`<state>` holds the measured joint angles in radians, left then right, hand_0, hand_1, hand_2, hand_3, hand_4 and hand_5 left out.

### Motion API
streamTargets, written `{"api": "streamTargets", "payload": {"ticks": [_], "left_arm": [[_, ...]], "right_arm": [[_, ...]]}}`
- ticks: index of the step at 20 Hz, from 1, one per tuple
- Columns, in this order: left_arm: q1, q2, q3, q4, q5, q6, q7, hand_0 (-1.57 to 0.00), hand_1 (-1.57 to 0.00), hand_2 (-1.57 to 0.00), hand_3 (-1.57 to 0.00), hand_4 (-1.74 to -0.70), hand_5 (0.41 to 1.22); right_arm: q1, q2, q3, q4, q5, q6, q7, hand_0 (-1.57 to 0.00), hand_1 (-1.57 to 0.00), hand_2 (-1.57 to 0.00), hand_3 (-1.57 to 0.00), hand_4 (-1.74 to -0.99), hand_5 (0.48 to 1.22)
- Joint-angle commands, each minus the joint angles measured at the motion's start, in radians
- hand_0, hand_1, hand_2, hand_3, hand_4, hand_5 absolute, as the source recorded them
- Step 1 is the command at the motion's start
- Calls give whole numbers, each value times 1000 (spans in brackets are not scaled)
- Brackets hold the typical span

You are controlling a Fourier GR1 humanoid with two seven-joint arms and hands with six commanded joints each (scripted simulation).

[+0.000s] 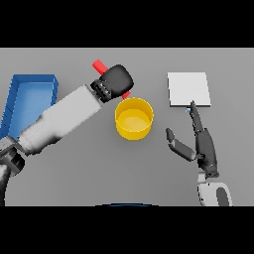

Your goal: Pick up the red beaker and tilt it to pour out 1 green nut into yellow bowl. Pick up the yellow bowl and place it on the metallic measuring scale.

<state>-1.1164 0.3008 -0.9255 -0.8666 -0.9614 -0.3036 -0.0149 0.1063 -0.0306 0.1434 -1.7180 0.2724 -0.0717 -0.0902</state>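
Observation:
My left hand (116, 81) is shut on the red beaker (100, 65) and holds it tilted on its side just behind the yellow bowl (134, 118). One red end sticks out at the upper left of the hand and a red bit shows at the bowl's back rim. The bowl stands upright in the middle of the table; I see no green nut in it. The metallic measuring scale (188, 89) is a flat pale square at the back right. My right hand (202, 141) is open, right of the bowl and in front of the scale, its fingertips at the scale's front edge.
A blue open bin (30, 96) stands at the far left, beside my left forearm. The grey table (99, 168) runs bare in front of the bowl.

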Motion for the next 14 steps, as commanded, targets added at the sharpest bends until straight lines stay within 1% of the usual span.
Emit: {"api": "streamTargets", "payload": {"ticks": [1,3,4,5,7,9,10,11,12,14], "left_arm": [[-16,-3,-26,15,-21,-8,4,-1571,-1571,-1571,-1571,-1725,1219],[-41,-1,-75,22,-53,-18,-5,-1571,-1571,-1571,-1571,-1730,1220],[-53,-3,-99,36,-68,-12,-18,-1571,-1571,-1571,-1571,-1733,1220],[-60,-5,-127,35,-85,-14,-24,-1571,-1571,-1571,-1571,-1734,1220],[-88,-11,-166,61,-107,13,-53,-1571,-1571,-1571,-1571,-1735,1221],[-120,-20,-229,58,-149,6,-55,-1571,-1571,-1571,-1571,-1735,1221],[-131,-29,-255,58,-164,4,-50,-1571,-1571,-1571,-1571,-1735,1221],[-147,-39,-272,88,-172,20,-64,-1571,-1571,-1571,-1571,-1735,1221],[-168,-39,-294,100,-185,24,-76,-1571,-1571,-1571,-1571,-1734,1221],[-180,-47,-333,106,-202,29,-72,-1571,-1571,-1571,-1571,-1733,1221]], "right_arm": [[4,-4,-3,3,-4,4,-9,1,1,1,1,-1193,648],[-10,-8,-5,3,11,-7,4,1,1,1,1,-1188,647],[-13,0,-5,12,6,-9,13,1,1,1,1,-1183,643],[-6,5,0,0,5,-8,8,1,1,1,1,-1179,635],[5,4,-1,-7,-2,-4,-6,1,1,1,1,-1179,627],[11,1,-1,-6,2,-5,-7,1,1,1,1,-1167,626],[2,0,-8,-7,-7,-4,4,1,1,1,1,-1164,625],[11,-3,-8,-3,-8,-1,-8,1,1,1,1,-1165,626],[8,-10,-9,-4,-3,-1,-8,1,1,1,1,-1162,627],[2,-12,-4,0,16,-9,-3,1,1,1,1,-1157,629]]}}
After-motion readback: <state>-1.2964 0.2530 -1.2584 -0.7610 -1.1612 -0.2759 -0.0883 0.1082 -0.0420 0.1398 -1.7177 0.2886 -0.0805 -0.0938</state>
